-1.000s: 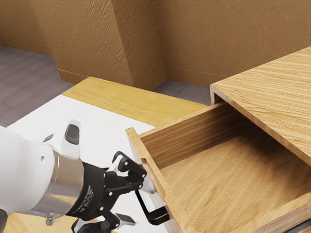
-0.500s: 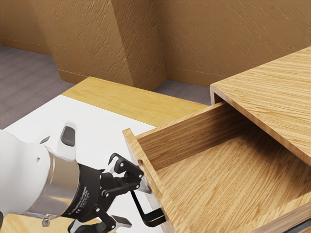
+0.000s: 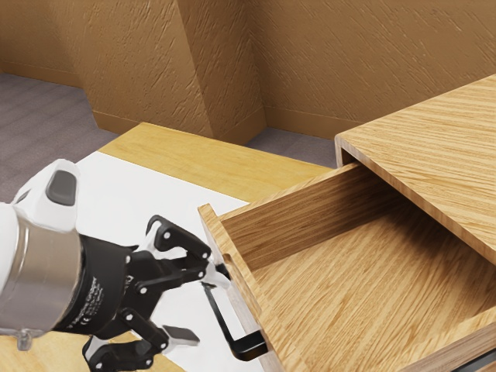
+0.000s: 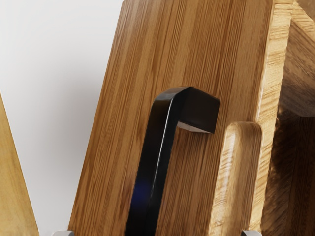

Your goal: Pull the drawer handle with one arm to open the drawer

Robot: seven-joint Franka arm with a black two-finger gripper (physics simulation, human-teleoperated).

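The cabinet takes up the exterior view's right, w/ its drawer standing well out from under the top, inside bare. By the look of it the opening is mostly done, tho whether it's at full travel can't be told.

The white arm comes in from the exterior view's lower left over the white table. Its black gripper sits just beside the drawer front, fingers spread wide & pinching nothing. One tip is up near the top end of the handle, the other is lower & off toward the exterior view's left. Whether the upper tip touches the bar can't be told.

Key relation: the handle lies just off the gripper toward the exterior view's right, i.e. straight ahead of the hand. In the wrist view the black bar stands off the wood & runs approx down the middle, w/ a finger gap either side. Its long axis follows the drawer front, slanting to the exterior view's lower right, so the fingers straddle it crosswise. Any further pull would prob. need the hand eased fwd, jaws closed on the bar, then a draw toward the exterior view's left, away from the cabinet.
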